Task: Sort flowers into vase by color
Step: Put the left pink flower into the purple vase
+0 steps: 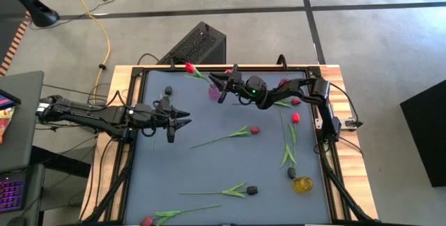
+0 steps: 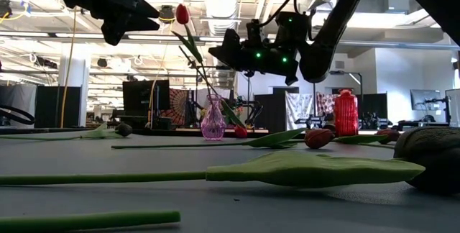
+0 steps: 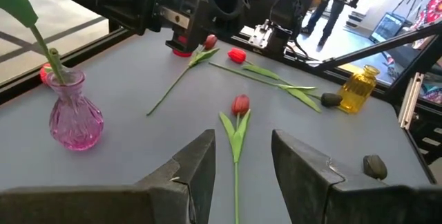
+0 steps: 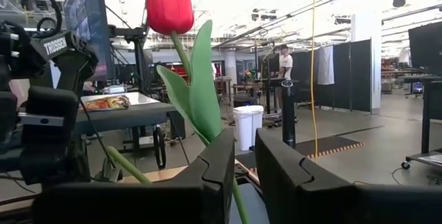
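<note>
Grey table [image 1: 209, 163], flowers [image 1: 240, 133] scattered across. Near far edge, pink vase [image 1: 214, 91] holding red tulip [image 1: 189, 68]. Right gripper [image 1: 221, 86] just beside vase, fingers parted; left gripper [image 1: 182, 118] mid-table, spread.

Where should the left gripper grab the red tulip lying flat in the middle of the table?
Grip the red tulip on its thin bare stem, below the leaves, coming straight down from above. It lies flat, so the left gripper should straddle the stem crosswise, sparing the head.
</note>
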Controlling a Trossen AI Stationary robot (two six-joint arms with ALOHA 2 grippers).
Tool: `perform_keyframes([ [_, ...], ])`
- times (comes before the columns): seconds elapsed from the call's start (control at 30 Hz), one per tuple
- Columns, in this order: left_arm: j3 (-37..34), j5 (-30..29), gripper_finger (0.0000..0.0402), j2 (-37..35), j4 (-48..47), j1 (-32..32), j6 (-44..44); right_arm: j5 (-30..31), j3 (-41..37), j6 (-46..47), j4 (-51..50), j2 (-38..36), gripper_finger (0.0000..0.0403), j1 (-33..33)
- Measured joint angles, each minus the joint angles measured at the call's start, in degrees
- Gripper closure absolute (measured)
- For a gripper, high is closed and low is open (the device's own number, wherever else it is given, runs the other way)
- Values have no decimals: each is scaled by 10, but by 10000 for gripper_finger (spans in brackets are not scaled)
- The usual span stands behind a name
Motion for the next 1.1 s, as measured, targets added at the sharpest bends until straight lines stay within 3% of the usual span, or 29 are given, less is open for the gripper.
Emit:
perform_keyframes([
  [0.17,0,5,272,0,-6,0,-1,-15,-3,3,-3,-4,315,0],
  [0.3,0,5,272,0,-19,0,-4,-28,-21,80,-44,-44,315,-2],
  [0.43,0,5,272,0,-26,0,-3,-34,-28,101,-211,-111,315,-12],
  [0.63,0,5,272,0,-26,0,5,-32,-28,3,-472,-214,315,-26],
  [0.77,0,-3,272,0,-26,0,5,-32,-28,70,-565,-254,315,-32],
  [0.87,0,-30,272,0,-26,0,3,-38,-28,139,-593,-270,315,-34],
  [1.03,0,-117,272,0,-25,16,-82,-45,-28,96,-633,-284,315,-29],
  [1.1,0,-116,272,0,-20,42,-115,-47,-28,96,-635,-285,315,-25],
])
